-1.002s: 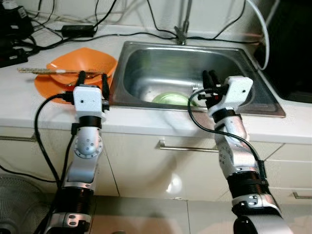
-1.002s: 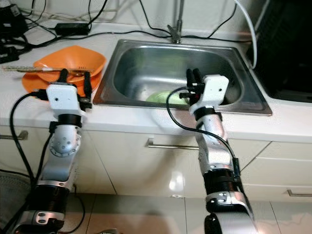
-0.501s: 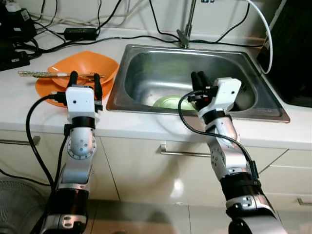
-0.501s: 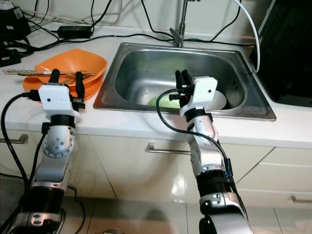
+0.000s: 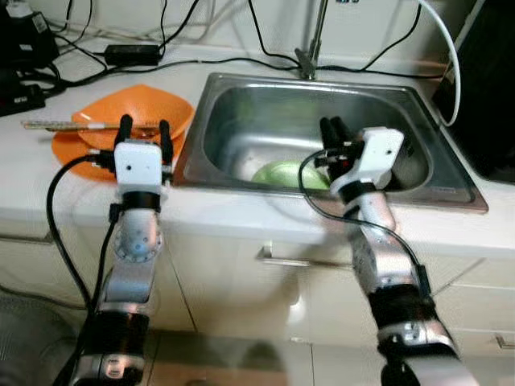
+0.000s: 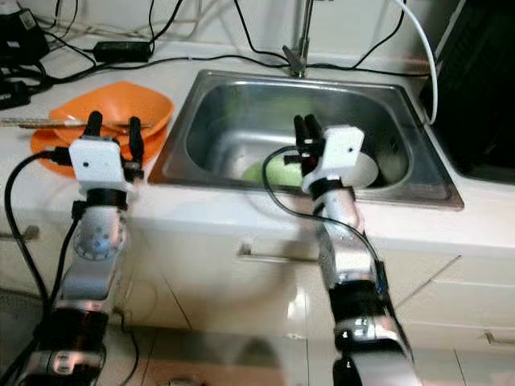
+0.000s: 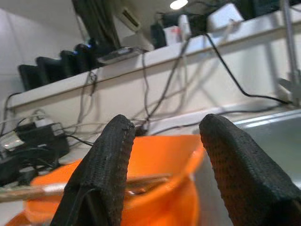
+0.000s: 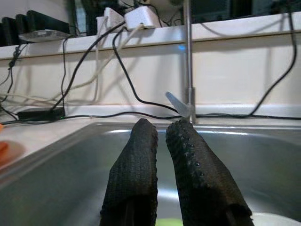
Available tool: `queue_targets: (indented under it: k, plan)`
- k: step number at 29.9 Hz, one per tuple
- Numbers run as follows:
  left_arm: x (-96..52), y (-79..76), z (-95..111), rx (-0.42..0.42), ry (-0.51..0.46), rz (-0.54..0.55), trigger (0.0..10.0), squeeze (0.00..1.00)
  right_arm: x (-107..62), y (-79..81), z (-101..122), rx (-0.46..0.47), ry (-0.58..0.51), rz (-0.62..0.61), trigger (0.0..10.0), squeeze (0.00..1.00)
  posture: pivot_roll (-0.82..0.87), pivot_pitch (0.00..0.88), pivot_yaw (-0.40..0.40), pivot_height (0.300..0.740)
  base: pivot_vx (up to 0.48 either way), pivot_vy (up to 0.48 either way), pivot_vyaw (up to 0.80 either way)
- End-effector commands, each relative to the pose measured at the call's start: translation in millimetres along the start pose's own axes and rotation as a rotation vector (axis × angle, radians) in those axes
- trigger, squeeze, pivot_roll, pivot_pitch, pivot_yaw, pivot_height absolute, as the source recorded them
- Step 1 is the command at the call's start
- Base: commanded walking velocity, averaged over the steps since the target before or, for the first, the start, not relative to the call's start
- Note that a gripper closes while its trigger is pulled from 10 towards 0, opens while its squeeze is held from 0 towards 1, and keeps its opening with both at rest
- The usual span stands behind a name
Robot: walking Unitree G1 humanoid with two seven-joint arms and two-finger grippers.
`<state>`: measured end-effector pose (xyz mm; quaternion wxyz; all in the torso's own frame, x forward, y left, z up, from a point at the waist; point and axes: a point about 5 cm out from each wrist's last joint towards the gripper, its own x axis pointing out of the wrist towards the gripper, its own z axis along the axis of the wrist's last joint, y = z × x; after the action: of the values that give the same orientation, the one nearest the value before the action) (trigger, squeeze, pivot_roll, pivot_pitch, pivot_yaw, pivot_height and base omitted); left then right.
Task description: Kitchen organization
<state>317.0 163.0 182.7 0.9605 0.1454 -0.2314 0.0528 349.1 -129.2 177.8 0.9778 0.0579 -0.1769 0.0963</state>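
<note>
Now at the counter's front edge: left gripper (image 5: 144, 129) raised beside 2 orange bowls (image 5: 133, 110), fingers spread apart, gripping nothing — chopsticks (image 5: 84, 125) lying across the bowls. Right gripper (image 5: 334, 133) over the near rim of the steel sink (image 5: 318, 96), fingers nearly together with a thin gap, empty. Down in the sink, a green bowl (image 5: 283, 173) and, just beside it, a white dish (image 6: 366, 169). Black cables (image 5: 241, 60) along the back — faucet (image 8: 188, 61) behind the sink.

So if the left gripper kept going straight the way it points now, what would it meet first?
Most likely the orange bowl: seen between the open fingers of the left gripper, it sits directly ahead, with the chopsticks lying across its rim. Depth is hard to judge, so the fingers may meet the chopsticks first.
</note>
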Motion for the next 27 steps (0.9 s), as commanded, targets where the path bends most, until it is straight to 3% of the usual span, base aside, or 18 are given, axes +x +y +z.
queue_targets:
  k: [1, 10, 14, 19, 27]
  plan:
    - [-0.2, 4.1, 4.5, 0.014, -0.031, 0.016, 10.0, 0.0, 0.7, -0.4, 1.6, -0.003, -0.008, -0.002, 10.0, 0.0, 0.11, 0.065, -0.026, 0.74, 0.0, 0.0, 0.0]
    - [-0.6, 40.2, 10.4, 0.093, -0.053, 0.111, 10.0, 0.0, 0.5, -0.4, 1.1, -0.003, -0.007, 0.001, 10.0, 0.0, 0.12, 0.059, -0.033, 0.74, 0.0, 0.0, 0.0]
    - [-8.4, 57.7, -1.3, 0.129, -0.002, 0.148, 10.0, 0.0, 1.4, 1.5, 0.1, 0.0, -0.002, 0.009, 10.0, 0.0, 0.13, 0.06, -0.036, 0.74, 0.0, 0.0, 0.0]
    - [-14.8, 68.4, -12.6, 0.114, 0.06, 0.177, 10.0, 0.0, 1.7, 1.2, 0.4, 0.0, -0.002, 0.011, 10.0, 0.0, 0.13, 0.062, -0.044, 0.74, 0.0, 0.0, 0.0]
    - [-14.8, 72.3, -20.2, 0.096, 0.105, 0.163, 10.0, 0.0, 1.8, 1.7, 0.2, 0.002, -0.001, 0.014, 10.0, 0.0, 0.13, 0.063, -0.045, 0.74, 0.0, 0.0, 0.0]
